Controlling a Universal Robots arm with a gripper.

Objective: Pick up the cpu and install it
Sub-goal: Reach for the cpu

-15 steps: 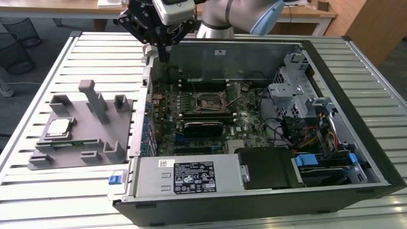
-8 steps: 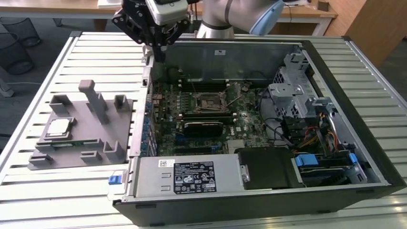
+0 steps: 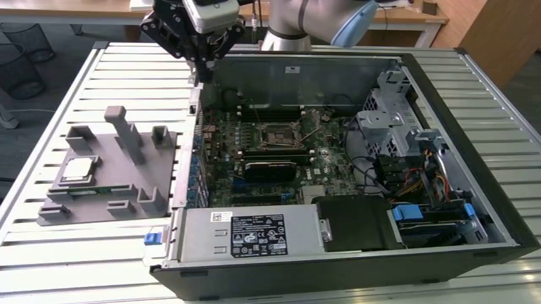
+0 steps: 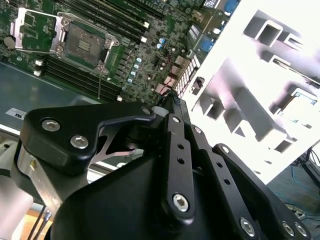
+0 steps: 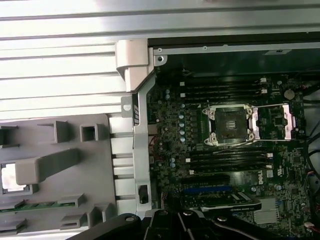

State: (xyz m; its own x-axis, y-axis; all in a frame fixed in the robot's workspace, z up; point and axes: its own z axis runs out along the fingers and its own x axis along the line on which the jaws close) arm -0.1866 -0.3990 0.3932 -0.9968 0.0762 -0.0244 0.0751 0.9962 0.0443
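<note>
You had one cpu (image 3: 78, 168), one tray (image 3: 85, 212) and one case (image 3: 338, 261) on the slatted table (image 3: 76, 259); the gripper (image 3: 203, 75) was pinched together, empty.

A white slatted metal table (image 3: 85, 253) spreads across the exterior view from nine round to three o'clock, its ribs glaring under bright light. At eleven o'clock, two black wire-mesh bins (image 3: 19, 66) stand on the grey floor (image 3: 80, 35) below a pale wooden desk (image 3: 85, 7). At one o'clock stands a brown wooden panel (image 3: 498, 35).
</note>
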